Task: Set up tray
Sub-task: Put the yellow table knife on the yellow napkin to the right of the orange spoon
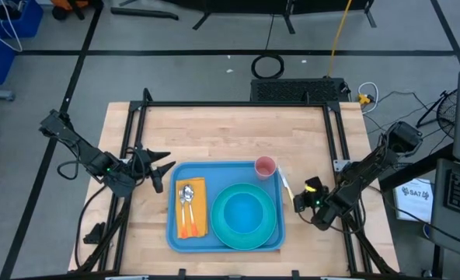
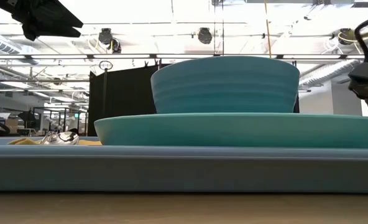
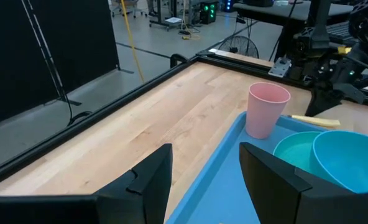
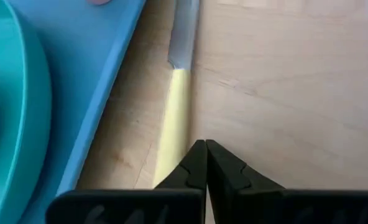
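Tray: the tray (image 1: 224,237) lies flat on the wooden table (image 1: 230,132), near its front edge, between the two arms.
Tray load: turquoise plate (image 1: 270,225) carrying a bowl (image 1: 242,212); orange napkin (image 1: 193,219) with a fork and a spoon on it; pink cup (image 1: 265,166) at the far right corner.
Outstanding item: a knife (image 4: 174,106) with a pale yellow handle and grey blade lies on the table just beside the tray's right rim, not on the tray.
Right gripper: the right gripper (image 4: 204,163) hangs low over the knife's handle end, fingers pressed together, nothing between them.
Left gripper: the left gripper (image 3: 204,163) waits at the tray's left side, fingers partly open, empty.
Step in hand: judged to be the knife, apparently the last piece missing from the setting.
Next move: the right fingers would need to part, straddle the thin handle and close. The knife lies flat on the wood, so a shallow pinch could slip; then lift over the rim onto the tray.
Writing: a white sheet right of the table shows dark lettering, too small to read. No brand seen on tableware.
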